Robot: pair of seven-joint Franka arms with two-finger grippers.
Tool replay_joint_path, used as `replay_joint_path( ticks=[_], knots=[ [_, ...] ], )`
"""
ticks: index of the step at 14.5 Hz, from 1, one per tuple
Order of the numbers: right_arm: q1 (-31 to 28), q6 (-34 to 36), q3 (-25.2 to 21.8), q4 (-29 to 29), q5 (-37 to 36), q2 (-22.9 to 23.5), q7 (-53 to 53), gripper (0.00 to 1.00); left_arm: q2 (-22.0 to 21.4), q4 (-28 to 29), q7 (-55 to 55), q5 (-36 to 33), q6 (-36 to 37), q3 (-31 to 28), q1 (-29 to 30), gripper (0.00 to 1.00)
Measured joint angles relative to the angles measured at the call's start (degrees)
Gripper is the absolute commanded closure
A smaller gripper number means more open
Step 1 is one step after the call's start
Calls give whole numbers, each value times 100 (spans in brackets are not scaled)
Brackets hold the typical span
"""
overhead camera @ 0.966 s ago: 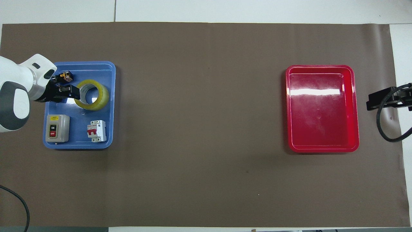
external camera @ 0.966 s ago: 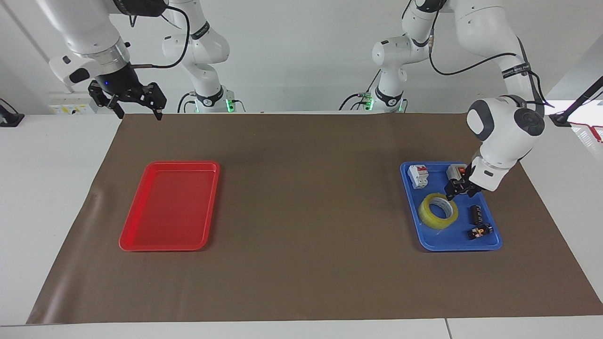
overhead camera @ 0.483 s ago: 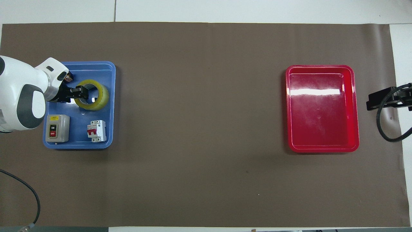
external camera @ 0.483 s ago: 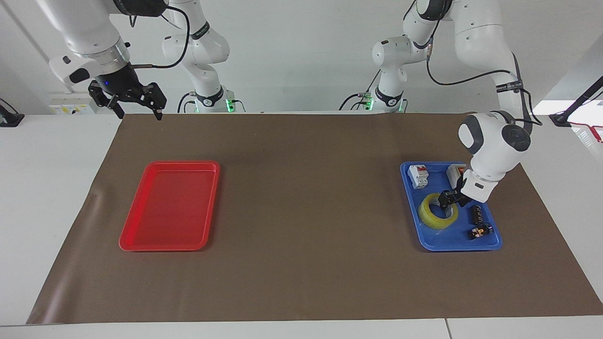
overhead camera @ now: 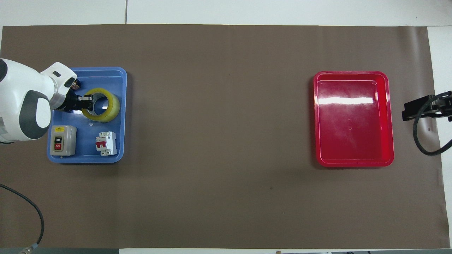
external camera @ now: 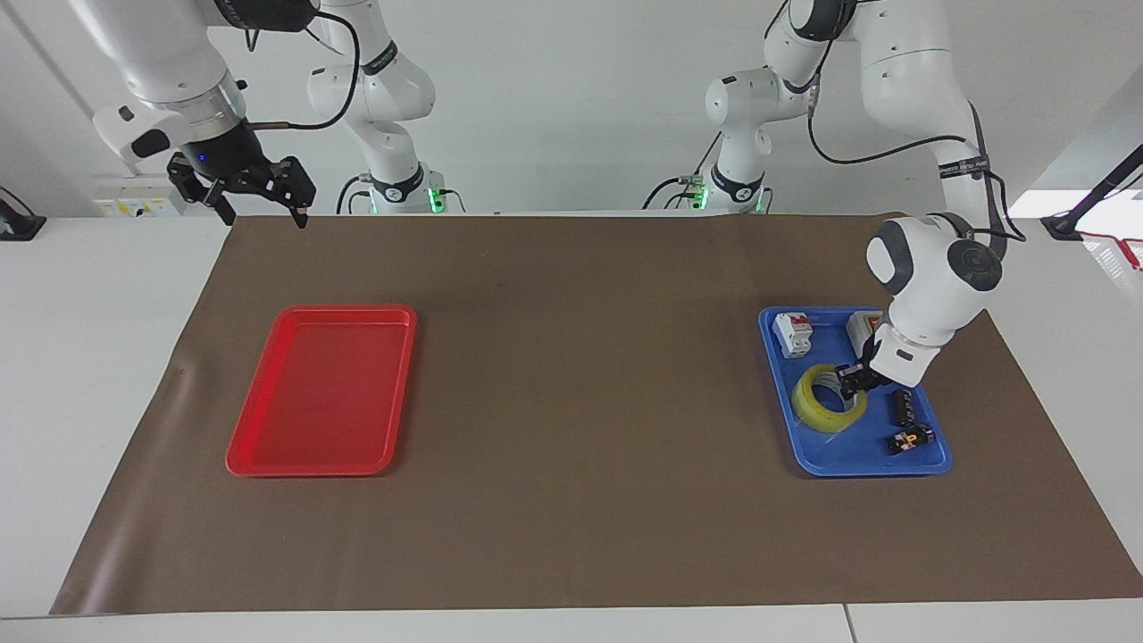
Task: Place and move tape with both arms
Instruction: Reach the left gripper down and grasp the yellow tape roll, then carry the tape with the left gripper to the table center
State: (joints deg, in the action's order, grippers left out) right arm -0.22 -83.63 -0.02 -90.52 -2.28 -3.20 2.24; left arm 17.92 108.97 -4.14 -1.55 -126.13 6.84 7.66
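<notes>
Your left gripper [external camera: 846, 382] has just clamped down: a second ago its jaws stood apart above the tape [external camera: 826, 405], and now they are pinched on the roll's wall at the side toward the left arm's end of the surface, one fingertip inside the ring and one outside. The tape still lies in the blue tray [external camera: 933, 460], with the grey switch box [overhead camera: 62, 140] and the white breaker [overhead camera: 106, 143] nearer to the robots and the small black items [external camera: 906, 424] beside it. You can read this as the grasp being made but the lift not yet begun, since the roll shows no rise off the tray floor. Your right gripper [external camera: 259, 192] waits with jaws wide apart, up over the edge of the brown mat near its own base, and holds nothing. The red tray [external camera: 268, 460] sits at the right arm's end, well apart from the blue one, so you should expect a carry toward the middle and a handover next.
</notes>
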Motion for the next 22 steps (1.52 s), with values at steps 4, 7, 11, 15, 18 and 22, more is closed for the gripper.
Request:
replay_joint_path(
  ticks=[4,7,11,15,18,22],
  knots=[
    [0,0,0,0,0,0,0,0,-17,-1385,-790,-1,1678,20,-414,100],
    [0,0,0,0,0,0,0,0,56,-2099,-2366,-2,2388,44,-1427,100],
    [0,0,0,0,0,0,0,0,262,-2293,-4065,65,2206,72,-2735,100],
    [0,0,0,0,0,0,0,0,732,-2302,-5139,126,1656,73,-3743,100],
    [0,0,0,0,0,0,0,0,1272,-2295,-5570,103,1013,64,-4209,100],
    [-1,-19,0,0,84,0,-91,0,1475,-2186,-5664,100,640,12,-4200,94]
  ],
)
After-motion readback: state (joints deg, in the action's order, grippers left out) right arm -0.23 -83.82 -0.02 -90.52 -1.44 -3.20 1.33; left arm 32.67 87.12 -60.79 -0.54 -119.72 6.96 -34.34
